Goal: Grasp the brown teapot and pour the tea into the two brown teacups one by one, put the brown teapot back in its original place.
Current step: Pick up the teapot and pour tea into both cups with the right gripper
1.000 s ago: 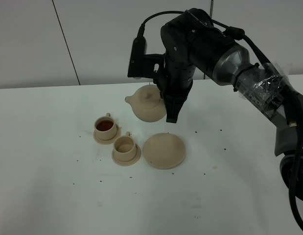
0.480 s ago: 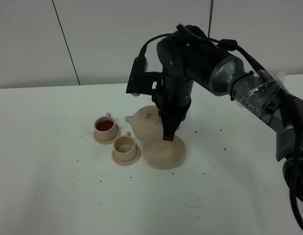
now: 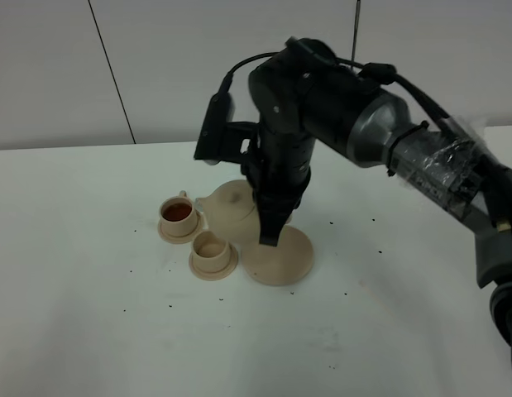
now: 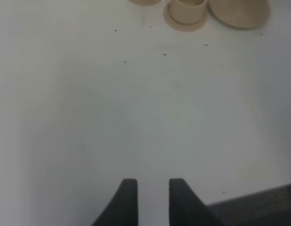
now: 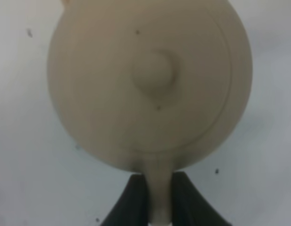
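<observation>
The brown teapot (image 3: pixel 229 211) hangs low over the table, its spout pointing left toward the two brown teacups. My right gripper (image 3: pixel 268 233) is shut on its loop handle, which the right wrist view shows as the teapot (image 5: pixel 150 80) from above with the handle between the right gripper (image 5: pixel 158 178) fingers. One teacup (image 3: pixel 179 217) on its saucer holds dark red tea. The other teacup (image 3: pixel 212 251) stands just in front of the spout; I cannot tell what it holds. The wide round saucer (image 3: pixel 282 258) lies bare beside them. My left gripper (image 4: pixel 152 195) is open, with nothing between its fingers, low over bare table.
The white table (image 3: pixel 90 314) carries small dark specks scattered around the tea set. The bulky black right arm (image 3: pixel 322 107) reaches in from the right above the large saucer. In the left wrist view a teacup (image 4: pixel 185 12) and the large saucer (image 4: pixel 239 12) lie far ahead.
The right gripper has carried the teapot down and to the left, from behind the large saucer to just beside the two cups. The left gripper has not moved.
</observation>
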